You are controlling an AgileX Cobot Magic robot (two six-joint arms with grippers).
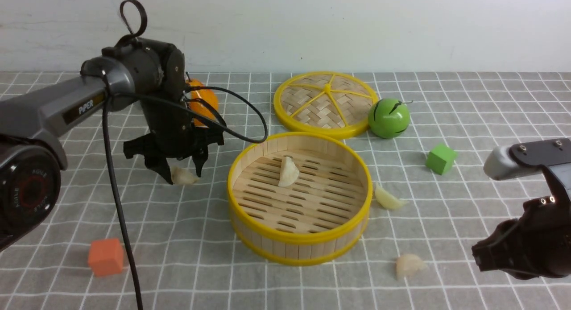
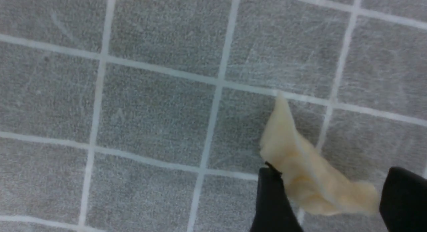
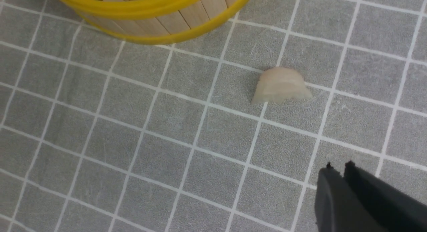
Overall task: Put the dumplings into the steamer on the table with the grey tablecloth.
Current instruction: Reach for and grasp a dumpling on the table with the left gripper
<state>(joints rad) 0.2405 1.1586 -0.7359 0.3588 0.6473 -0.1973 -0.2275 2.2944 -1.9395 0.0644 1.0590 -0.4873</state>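
The surface [image 1: 490, 100] is covered by a grey tablecloth [image 1: 187, 256] with a grid of thin white lines. The steamer [image 1: 299, 252] stands upright about midway between the left and right edges. One dumpling [image 1: 288, 171] lies on its slatted floor, towards the far side.

The other three dumplings are outside on the cloth. One dumpling [image 1: 184, 176] lies left of the steamer, apart from its wall, directly under the left arm [image 1: 53, 107]. The left jaws are spread and lowered to either side of this dumpling [image 2: 310, 178]. In the left wrist view one jaw touches its edge and the other stands just clear, so it is straddled, not clamped. A second dumpling [image 1: 389, 198] lies just beside the steamer's right wall. A third dumpling [image 1: 409, 265] lies towards the near edge, right of the steamer. It also shows in the right wrist view [image 3: 281, 85], near the steamer's wall [image 3: 186, 21].

The right arm [image 1: 526, 238] is low near the near right corner. Its jaws are pressed together with nothing between them, apart from the third dumpling.

The flat woven lid [image 1: 325, 104] lies behind the steamer towards the far edge, with a green ball [image 1: 389, 118] touching its right rim. A green cube [image 1: 440, 159] sits further right. An orange cube [image 1: 105, 256] sits near the near left corner. An orange round thing [image 1: 203, 100] is partly hidden behind the left arm.
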